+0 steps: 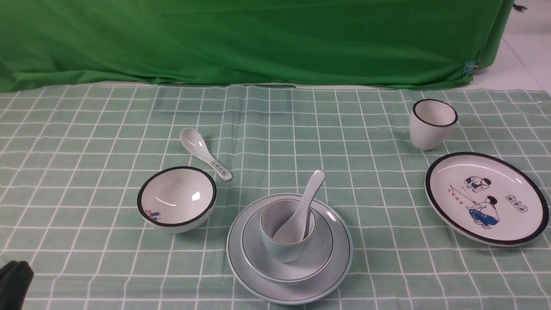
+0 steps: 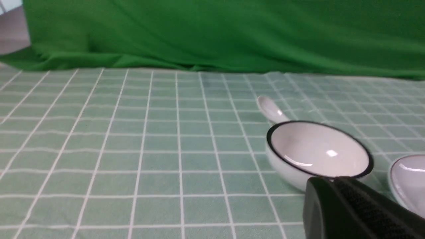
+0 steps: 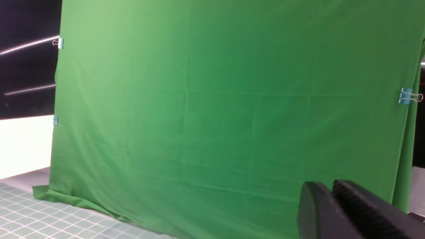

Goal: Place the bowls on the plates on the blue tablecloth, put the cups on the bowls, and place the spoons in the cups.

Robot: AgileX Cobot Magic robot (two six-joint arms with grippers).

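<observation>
On the blue tablecloth [image 1: 86, 129] the pale blue-grey plate [image 1: 241, 267] carries the shallow blue-grey bowl [image 1: 320, 254]. The blue-grey cup [image 1: 282, 247] stands in that bowl with the plain spoon [image 1: 303, 202] in it. The black-rimmed white bowl [image 1: 176, 198] sits alone at the left, also in the left wrist view [image 2: 318, 151]. The labelled spoon [image 1: 204, 153] lies behind it. The cartoon plate [image 1: 486, 196] lies bare at the right, the black-rimmed white cup [image 1: 431, 123] behind it. My left gripper [image 2: 332, 181] is shut and empty, low near the white bowl. My right gripper [image 3: 327, 186] is slightly open, raised, facing the backdrop.
The plain green backdrop cloth [image 1: 258, 38] hangs along the far edge of the table, held by blue clips [image 3: 406, 96]. A dark part of my left arm [image 1: 13, 282] shows at the front left corner. White floor lies beyond the right edge.
</observation>
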